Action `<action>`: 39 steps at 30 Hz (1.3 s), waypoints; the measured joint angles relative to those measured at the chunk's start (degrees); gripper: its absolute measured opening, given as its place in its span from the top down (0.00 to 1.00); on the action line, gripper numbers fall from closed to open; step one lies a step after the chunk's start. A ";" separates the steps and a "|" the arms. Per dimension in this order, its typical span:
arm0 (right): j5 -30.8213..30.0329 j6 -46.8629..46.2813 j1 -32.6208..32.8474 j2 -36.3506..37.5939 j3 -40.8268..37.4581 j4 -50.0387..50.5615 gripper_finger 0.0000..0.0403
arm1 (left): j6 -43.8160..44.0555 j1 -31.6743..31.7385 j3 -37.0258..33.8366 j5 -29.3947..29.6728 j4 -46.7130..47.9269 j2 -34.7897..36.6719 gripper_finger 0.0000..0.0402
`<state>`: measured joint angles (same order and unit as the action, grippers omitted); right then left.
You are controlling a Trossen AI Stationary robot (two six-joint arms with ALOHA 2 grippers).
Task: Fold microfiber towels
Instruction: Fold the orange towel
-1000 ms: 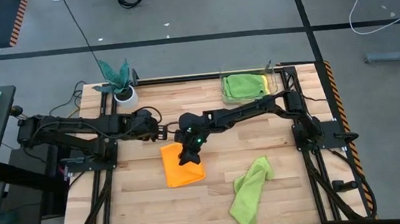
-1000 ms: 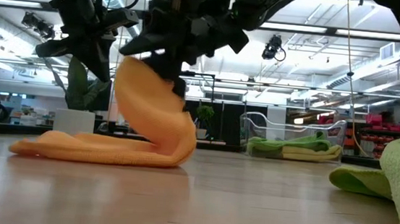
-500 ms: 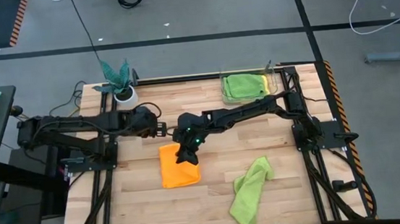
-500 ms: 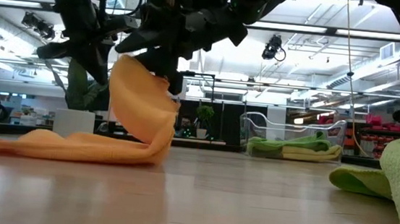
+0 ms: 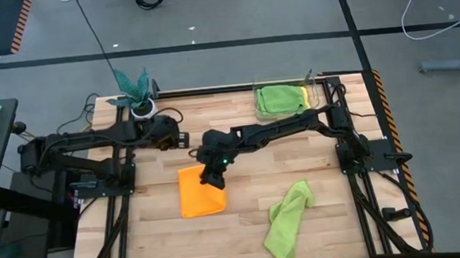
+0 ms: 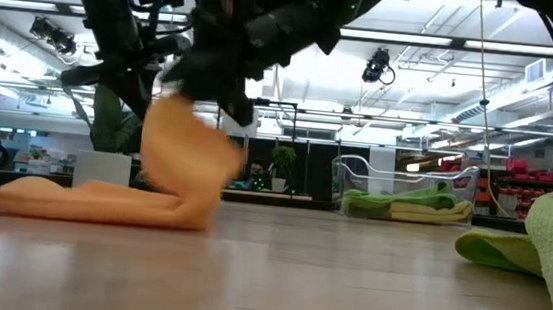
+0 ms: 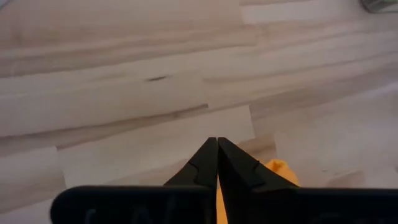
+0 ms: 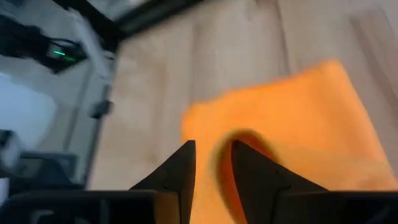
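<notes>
A loose, crumpled lime green microfiber towel (image 5: pixel 288 218) was recorded nearest the front edge of the pale wooden slatted table (image 5: pixel 248 244), toward the right side; its fuzzy edge was also seen at the right of the low view (image 6: pixel 539 250).

An orange microfiber towel (image 5: pixel 201 192) was noted near the table's middle, partly folded, one edge raised off the wood while the rest lay flat (image 6: pixel 72 199).

The right gripper (image 5: pixel 212 177) was found over the orange towel's right edge. Its jaws were seen slightly parted in the wrist view, with orange cloth between and behind them; whether the cloth was gripped could not be told.

The left gripper (image 5: pixel 182 139) was logged farther back, above bare wood just behind the orange towel, its jaws pressed together on nothing (image 7: pixel 217 163).

At the back right a clear plastic bin (image 5: pixel 313 88) was listed, with a folded lime green towel (image 5: pixel 278 98) lying on a yellow towel (image 5: pixel 303 99).

At the back left a teal leafy plant in a white pot (image 5: pixel 137 93) was entered.
</notes>
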<state>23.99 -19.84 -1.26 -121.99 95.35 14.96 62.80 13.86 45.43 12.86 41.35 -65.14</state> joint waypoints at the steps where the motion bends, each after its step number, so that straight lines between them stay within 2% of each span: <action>1: -1.56 0.48 0.00 -0.25 -0.03 1.50 0.73 | -0.69 0.74 0.00 -0.43 0.01 0.00 0.94; 5: -6.47 3.14 -0.16 -0.28 -0.17 5.35 0.73 | -2.24 2.20 0.00 -1.11 -0.09 0.00 0.94; 13: -7.04 3.63 0.12 0.10 -0.13 6.98 0.73 | -3.51 3.26 0.00 -2.24 -2.08 -0.02 0.99; 15: -8.24 3.21 -0.45 0.93 -0.15 9.41 0.73 | -3.51 3.01 0.02 -3.73 -1.97 -0.02 0.97; 20: -17.23 6.17 -3.04 2.40 -0.12 23.58 0.75 | -3.44 0.85 0.00 -5.61 -1.63 -0.07 0.92; 22: -17.12 7.37 -3.98 2.29 -0.44 27.06 0.77 | -3.21 -0.10 0.00 -5.61 -1.67 -0.07 0.92; 25: -14.54 9.33 -4.32 2.29 -2.79 26.55 0.85 | -3.06 -1.42 0.02 -6.11 -1.48 -0.07 0.94; 29: -9.32 8.61 -4.47 2.11 -6.27 24.68 0.98 | -3.29 -3.66 0.02 -8.51 5.30 -0.07 0.98; 34: -9.11 8.49 -4.56 2.09 -8.64 25.06 0.96 | -0.09 -9.37 0.02 -10.72 18.69 -0.07 0.96; 39: -9.09 8.95 -6.89 2.11 -9.27 25.26 0.99 | 3.45 -17.29 0.02 -16.84 18.57 -0.55 0.96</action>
<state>14.90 -10.90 -8.16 -119.88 86.08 40.23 66.25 -3.43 45.45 -3.98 59.92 -65.70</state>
